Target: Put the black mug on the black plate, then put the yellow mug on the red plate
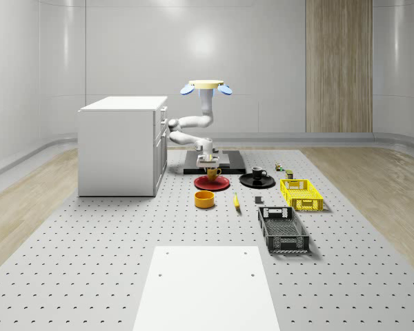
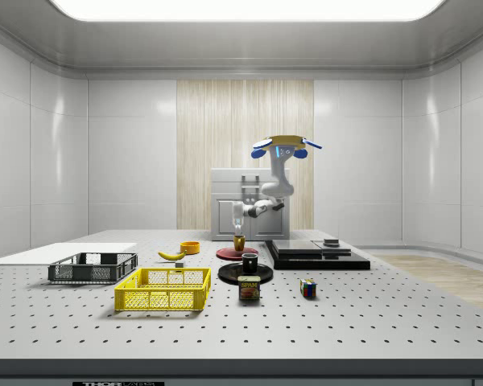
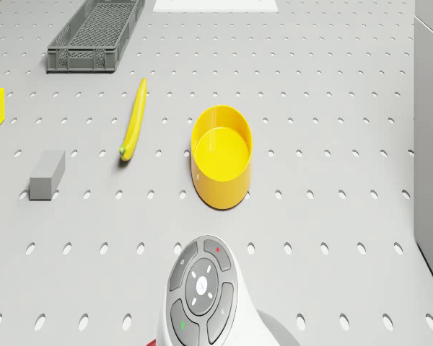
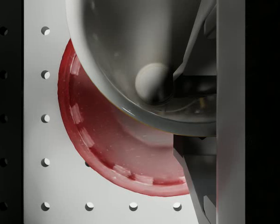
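Mugs — two, yellow mug (image 1: 213, 173) clenched in end effector (image 1: 210, 164) above red plate (image 1: 212, 183), drone (image 1: 206, 86) hovering.

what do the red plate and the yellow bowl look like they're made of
Red plate: likely glazed ceramic, judging by its glossy rim with bright highlights. Yellow bowl: probably plastic or painted ceramic, with a smooth, evenly coloured, satin surface. Being renders, neither is certain.

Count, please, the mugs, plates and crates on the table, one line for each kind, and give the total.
Mugs: 2, the yellow mug held by the gripper over the red plate, and the black mug on the black plate.
Plates: 2, red and black.
Crates: 2, the yellow crate and the dark crate.
Total: 6.
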